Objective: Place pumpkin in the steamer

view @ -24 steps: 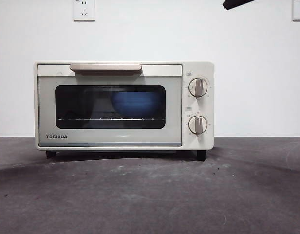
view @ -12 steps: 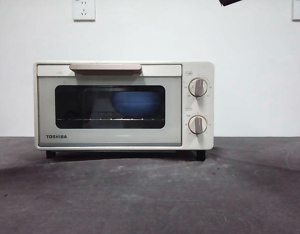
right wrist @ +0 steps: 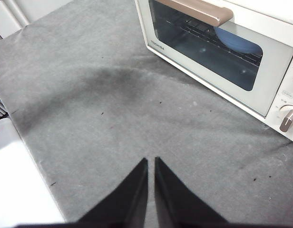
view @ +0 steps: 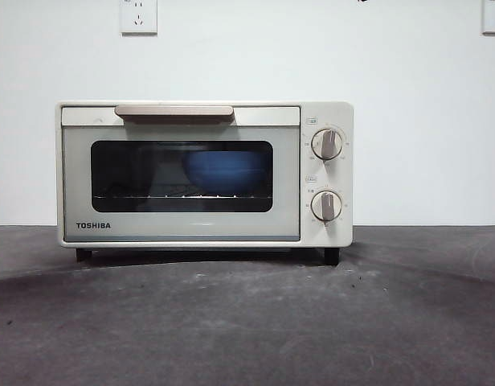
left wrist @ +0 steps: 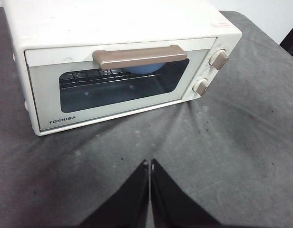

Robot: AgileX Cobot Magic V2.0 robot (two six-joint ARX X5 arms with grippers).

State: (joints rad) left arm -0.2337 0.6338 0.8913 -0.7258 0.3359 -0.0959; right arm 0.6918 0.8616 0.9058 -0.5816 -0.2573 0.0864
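The cream-white TOSHIBA steamer [view: 320,173] stands on the dark table with its glass door closed. It also shows in the left wrist view [left wrist: 113,28] and the right wrist view [right wrist: 275,66]. The pumpkin is not visible in any view. My left gripper [left wrist: 150,164] is shut and empty above the table in front of the steamer's door. My right gripper [right wrist: 151,161] is shut and empty above the table, off the steamer's front corner on the knob side. Neither gripper shows in the front view.
A wide blue bowl [view: 223,170] sits on the rack inside the steamer, behind the glass [left wrist: 142,70] [right wrist: 238,42]. The bar handle [view: 173,111] runs along the door's top. Two knobs [view: 326,145] are beside the door. The grey table [view: 247,322] ends near a white surface [right wrist: 18,194].
The black arm tip at the front view's top right has risen out of the picture. The steamer and the bowl have not moved.
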